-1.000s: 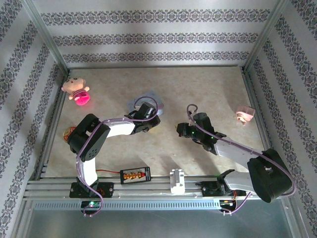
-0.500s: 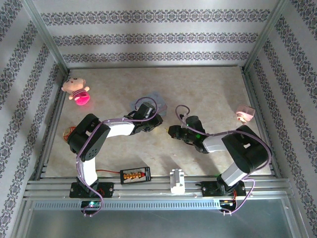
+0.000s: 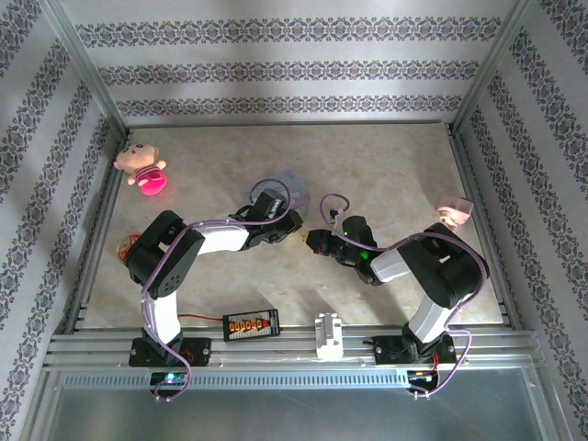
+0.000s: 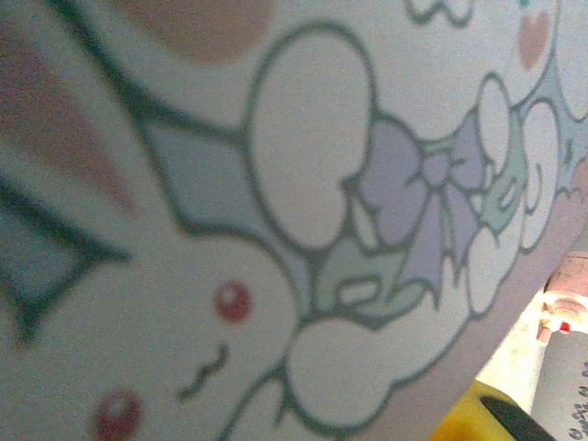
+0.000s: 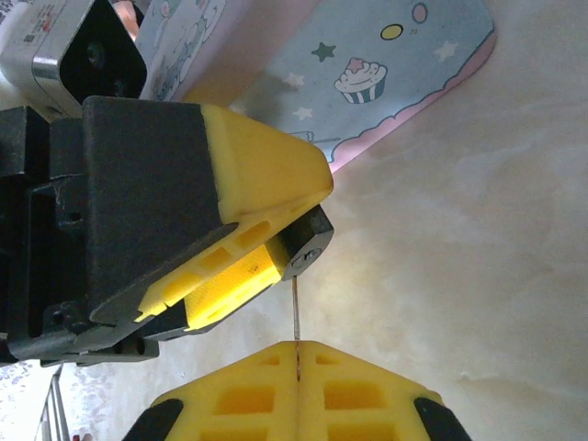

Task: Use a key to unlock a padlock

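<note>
From above, both arms are seen bent toward the middle of the marbled beige surface [image 3: 395, 156]. The left pincer [image 3: 292, 233] and the right pincer [image 3: 314, 242] are seen tip to tip, just beside a pale blue tin [image 3: 287, 177] that is partly covered by the left arm. A soft pink doll [image 3: 141, 165] is seen at the far left and a small pink toy [image 3: 452, 210] at the far right, both well apart from the pincers. A black box [image 3: 250, 323] with an orange readout lies by the near rail.

The grip is made plain in the right wrist view. The left pincer's yellow, ribbed plastic fingers [image 5: 266, 170] are closed on the padlock [image 5: 306, 250]. It is a tiny dark grey metal block with rounded corners and a small round hole in its face, held just beside the tin's pink-edged side. The right pincer's yellow fingers are pressed fully together. A thin metal blade, taken for the key [image 5: 296, 308], is pinched edge-on in their seam. Its tip reaches up to the padlock's underside; whether it has entered cannot be told.

In the left wrist view the tin's glossy printed lid is seen close and blurred. A white rabbit with red eyes and a lilac bow is drawn on it, and a yellow fingertip [image 4: 464, 421] is seen at the lower right.
</note>
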